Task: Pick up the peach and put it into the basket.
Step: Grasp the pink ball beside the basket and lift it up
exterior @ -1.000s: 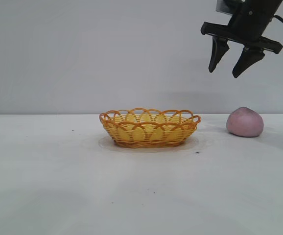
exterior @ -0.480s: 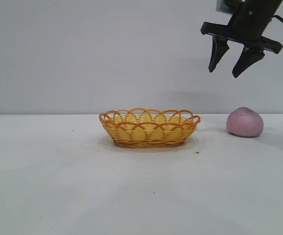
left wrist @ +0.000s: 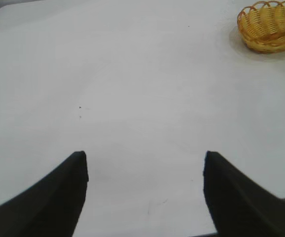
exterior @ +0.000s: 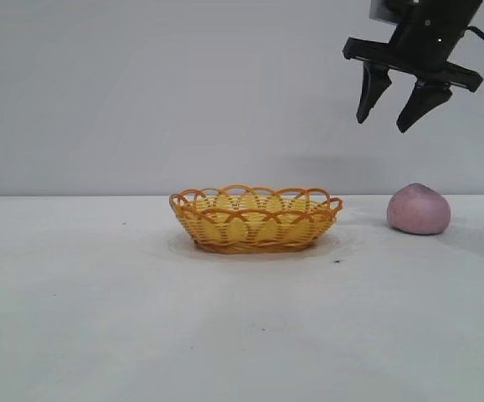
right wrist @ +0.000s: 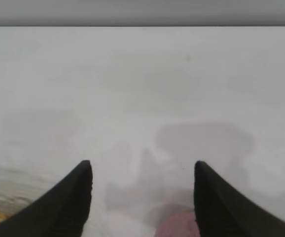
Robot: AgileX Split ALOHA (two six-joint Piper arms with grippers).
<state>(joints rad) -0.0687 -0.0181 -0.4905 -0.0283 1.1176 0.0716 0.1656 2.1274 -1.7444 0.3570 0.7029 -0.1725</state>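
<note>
The peach [exterior: 419, 209] sits on the white table [exterior: 100, 318] at the right of the scene, well apart from the basket [exterior: 256, 219], which stands empty near the middle. The right gripper [exterior: 397, 109] hangs high above the table, a little left of the peach, with its two dark fingers spread apart and nothing between them; in the right wrist view the top of the peach [right wrist: 176, 227] shows just at the edge, between the fingers. The left gripper [left wrist: 145, 192] is out of the exterior view; its wrist view shows its fingers parted over bare table with the basket [left wrist: 270, 25] far off, so it seems idle. The step in hand looks to be the approach to the peach. To do it well, the right gripper should shift slightly right until the fruit is centred between the fingers, then come straight down with the fingers kept wide. The peach is rounded and may roll if one finger touches first, so the fingers should straddle its widest part before closing gently, low enough to avoid squeezing it out upward.
</note>
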